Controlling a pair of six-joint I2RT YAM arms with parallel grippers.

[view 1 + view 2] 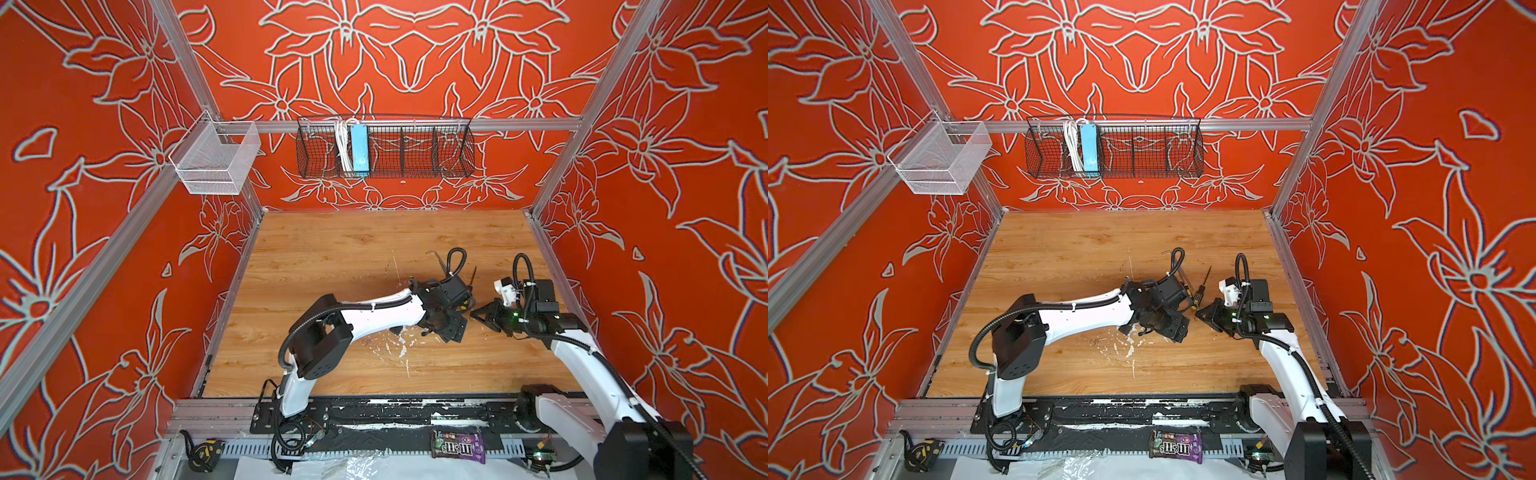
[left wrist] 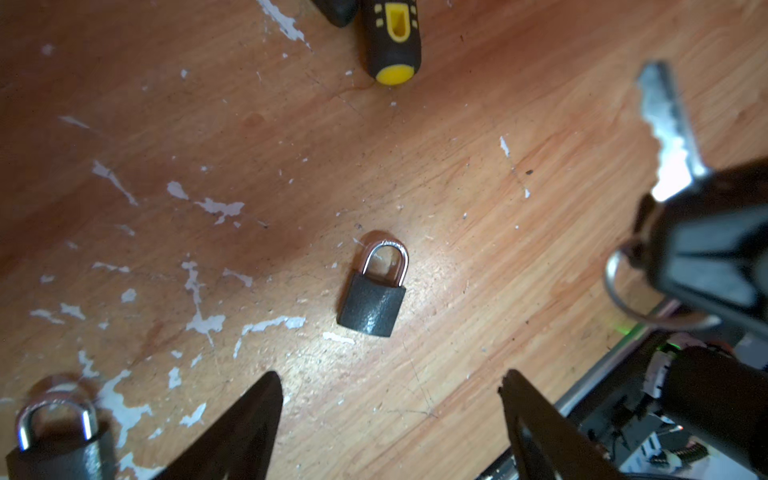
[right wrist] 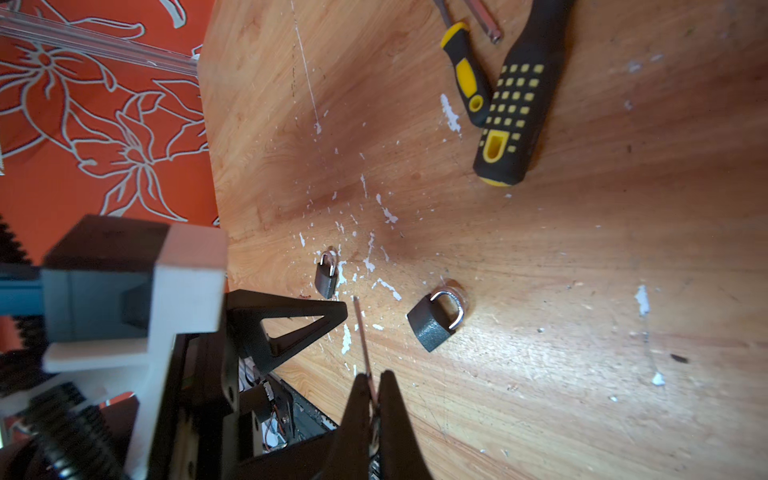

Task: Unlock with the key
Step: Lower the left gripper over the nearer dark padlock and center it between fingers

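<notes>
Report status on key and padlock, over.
Left gripper open above padlock. Right gripper shut on key. Shackle closed, key not yet inserted. Second padlock, screwdrivers lie aside.

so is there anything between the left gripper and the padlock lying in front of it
Nothing but bare tabletop with a few white flecks. The left wrist view shows it: the left gripper, jaws open, faces the padlock across clear wood.

Grey padlock (image 2: 372,305) flat, closed; key (image 2: 665,124) aloft

Warm glare on table (image 2: 457,257), blurred foreground
</notes>
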